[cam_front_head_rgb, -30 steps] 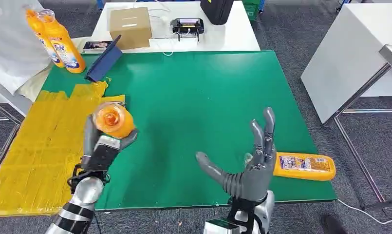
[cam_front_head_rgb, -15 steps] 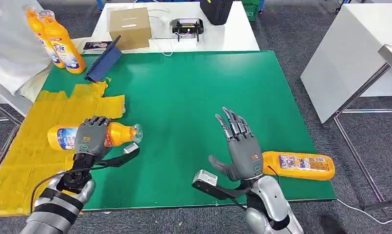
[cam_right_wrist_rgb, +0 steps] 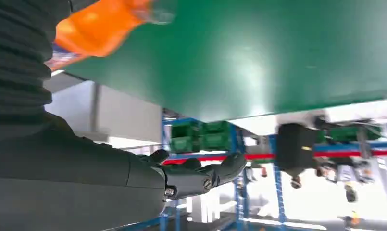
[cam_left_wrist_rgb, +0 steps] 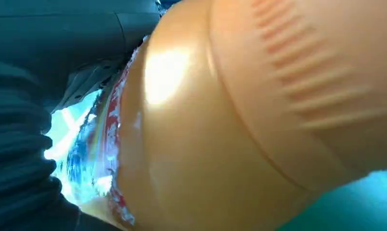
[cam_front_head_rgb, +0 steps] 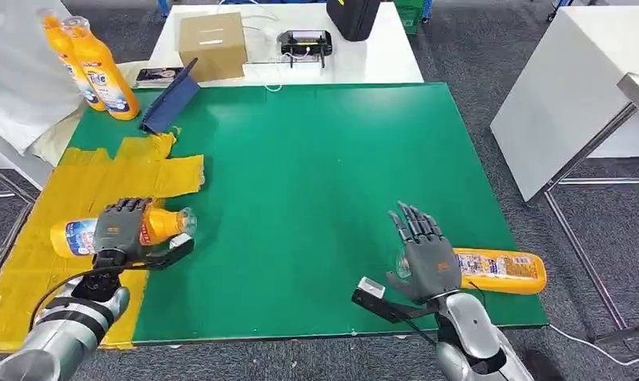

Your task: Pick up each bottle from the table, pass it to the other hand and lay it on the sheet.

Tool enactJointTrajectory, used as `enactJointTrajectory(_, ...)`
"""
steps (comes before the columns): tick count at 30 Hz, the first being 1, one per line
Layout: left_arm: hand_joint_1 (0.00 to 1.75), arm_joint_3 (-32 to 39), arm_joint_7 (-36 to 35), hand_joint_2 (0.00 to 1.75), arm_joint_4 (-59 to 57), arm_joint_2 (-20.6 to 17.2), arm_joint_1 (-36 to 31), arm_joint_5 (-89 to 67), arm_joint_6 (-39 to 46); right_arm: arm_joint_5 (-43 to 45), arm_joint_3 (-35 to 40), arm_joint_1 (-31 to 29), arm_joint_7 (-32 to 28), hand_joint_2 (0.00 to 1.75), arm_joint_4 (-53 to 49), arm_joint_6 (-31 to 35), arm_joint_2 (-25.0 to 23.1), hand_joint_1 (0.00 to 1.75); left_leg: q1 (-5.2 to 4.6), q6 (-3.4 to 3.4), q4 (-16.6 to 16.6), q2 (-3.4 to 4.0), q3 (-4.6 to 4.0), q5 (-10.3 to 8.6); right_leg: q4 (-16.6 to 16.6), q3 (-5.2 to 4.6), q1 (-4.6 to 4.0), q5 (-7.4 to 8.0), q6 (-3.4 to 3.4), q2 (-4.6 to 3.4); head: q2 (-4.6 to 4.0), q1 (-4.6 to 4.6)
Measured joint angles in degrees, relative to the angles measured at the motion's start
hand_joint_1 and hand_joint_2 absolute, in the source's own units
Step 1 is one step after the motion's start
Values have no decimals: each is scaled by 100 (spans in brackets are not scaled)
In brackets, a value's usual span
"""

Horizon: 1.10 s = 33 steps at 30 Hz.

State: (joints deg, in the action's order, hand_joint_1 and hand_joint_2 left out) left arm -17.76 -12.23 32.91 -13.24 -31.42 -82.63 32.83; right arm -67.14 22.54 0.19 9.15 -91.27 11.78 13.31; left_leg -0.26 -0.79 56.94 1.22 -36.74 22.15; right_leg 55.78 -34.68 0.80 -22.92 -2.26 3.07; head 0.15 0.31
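The left hand (cam_front_head_rgb: 122,228) grips an orange plastic detergent bottle with a blue-and-white label (cam_front_head_rgb: 78,235) around its middle, fingers wrapped over the top. The bottle lies horizontal, its clear cap (cam_front_head_rgb: 186,220) pointing toward the table centre, its base end over the yellow taped sheet (cam_front_head_rgb: 78,182) at the left edge of the green table mat (cam_front_head_rgb: 324,159). In the left wrist view the orange body (cam_left_wrist_rgb: 220,120) sits directly against the hand.

The right hand (cam_front_head_rgb: 424,252) holds nothing; its fingers are spread and extended, palm down. A second orange labelled bottle (cam_front_head_rgb: 497,271) lies flat on the mat at the near right edge, just beside this hand (contact cannot be determined). In the right wrist view this bottle (cam_right_wrist_rgb: 93,26) lies close to the wrist.

Two upright orange bottles (cam_front_head_rgb: 94,67) stand beyond the sheet's far left corner.
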Motion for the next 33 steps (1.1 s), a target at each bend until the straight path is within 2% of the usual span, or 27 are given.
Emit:
enactJointTrajectory(1,0,195,609,0,-9,37,33,591,-7,-15,-68,113,46,175,-44,-13,51,0,0,0,0,-2,0,0,0,2,0,0,0,1,0,-2)
enactJointTrajectory(3,0,798,2332,0,110,161,181,2446,-375,-35,-252,355,105,175,-158,-4,164,0,-1,0,0,-8,1,0,1,7,1,-2,-1,2,0,0)
enactJointTrajectory(5,0,1382,3308,0,534,297,496,3902,-840,-27,-426,539,125,175,-267,-5,243,0,-2,1,0,5,1,4,0,2,2,-2,-1,-2,0,-7)
enactJointTrajectory(7,0,1795,3531,0,959,448,769,4488,-1034,-18,-568,667,127,175,-343,-7,321,0,-2,0,0,12,-3,6,-1,-2,2,-2,-1,-4,0,4)
enactJointTrajectory(11,0,2250,3572,0,1442,572,1063,4498,-1182,-7,-700,780,127,175,-429,-22,381,0,-4,-1,0,18,-4,12,-3,-7,3,-1,-2,-6,0,0)
enactJointTrajectory(12,0,2325,3657,175,1540,603,1116,4635,-1231,-11,-724,788,127,175,-440,-57,389,0,-4,-1,0,17,-4,11,-3,-6,2,-2,-2,-6,0,0)
enactJointTrajectory(20,0,2609,3842,175,3463,951,1928,5515,-1688,-116,-1046,989,400,175,-472,-354,536,0,-4,-2,0,17,-8,12,-3,-7,3,-3,-3,-5,0,0)
enactJointTrajectory(24,0,2458,3811,175,4245,1158,2174,5570,-1767,-308,-1373,927,481,175,-276,-280,488,0,-7,-5,0,15,-9,15,-4,-5,6,-3,-4,-5,0,-2)
enactJointTrajectory(33,0,1989,3898,175,5247,1339,2467,5935,-1902,-575,-2096,540,446,175,543,-112,354,0,-6,-8,0,15,-6,12,-3,-1,4,-1,-4,-4,0,-2)
